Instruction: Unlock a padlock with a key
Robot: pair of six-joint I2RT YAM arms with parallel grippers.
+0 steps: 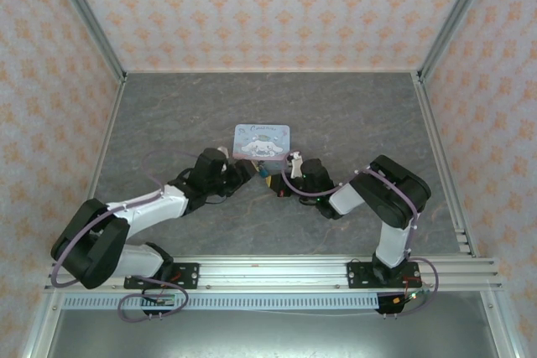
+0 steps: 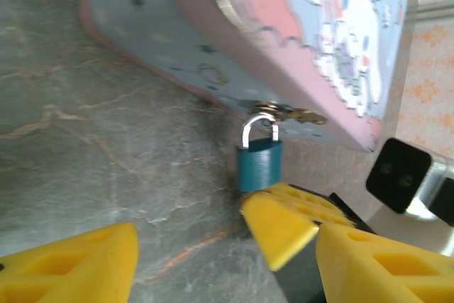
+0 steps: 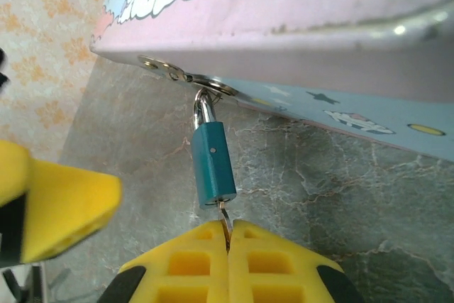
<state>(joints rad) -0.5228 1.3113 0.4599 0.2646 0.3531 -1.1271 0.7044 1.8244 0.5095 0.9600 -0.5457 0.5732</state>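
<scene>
While the right claw (image 3: pixel 228 230) clenches the key (image 3: pixel 225 212) under the padlock (image 3: pixel 213 164), mid-frame and hanging off the tin (image 3: pixel 298 5), the left claw (image 2: pixel 227 246) gapes empty. Unbraced, the padlock may swing with any twist, and the thin key could slip or bend!

One padlock (image 3: pixel 213 164), one key (image 3: pixel 225 216) and one tin (image 1: pixel 262 141) were counted, along with two grippers: the left gripper (image 2: pixel 225 246) and the right gripper (image 3: pixel 228 235).
</scene>
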